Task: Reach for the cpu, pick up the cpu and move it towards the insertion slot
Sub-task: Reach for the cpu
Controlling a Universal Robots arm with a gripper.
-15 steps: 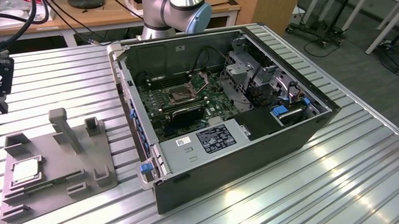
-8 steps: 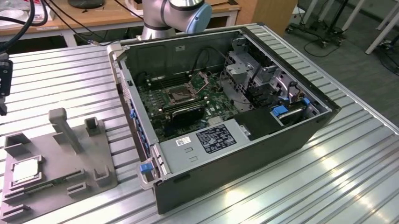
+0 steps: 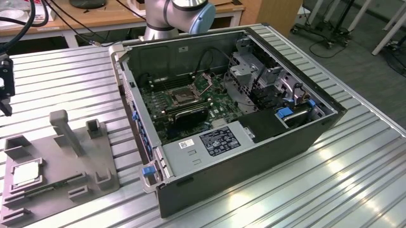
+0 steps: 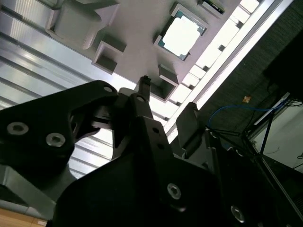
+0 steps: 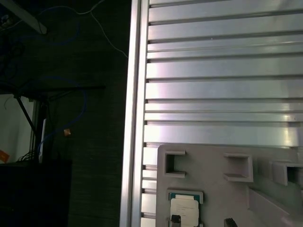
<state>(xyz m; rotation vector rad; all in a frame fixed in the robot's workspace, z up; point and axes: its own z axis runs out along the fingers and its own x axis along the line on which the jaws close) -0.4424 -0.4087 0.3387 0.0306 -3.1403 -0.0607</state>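
Note:
The cpu (image 3: 26, 175) lies flat in a recess of the grey plastic tray (image 3: 76, 166) at the exterior view's lower left. Its silvery top also shows in both wrist views (image 4: 182, 35) (image 5: 185, 208). My gripper (image 3: 5, 99) hangs above the table at the exterior view's far left, beyond the tray and well above the cpu. Its two dark fingertips (image 5: 175, 219) stand apart in the first wrist view, open, with nothing between them. The insertion slot (image 3: 184, 96) sits on the green motherboard inside the open computer case (image 3: 254, 156).
The tray carries upright grey posts (image 3: 63, 130) and several small recesses, with a green memory stick (image 3: 47, 186) near its front. The ribbed aluminium table (image 3: 343, 180) ends close beside the tray, with dark floor and cables beyond. The arm's base (image 3: 168, 19) stands behind the case.

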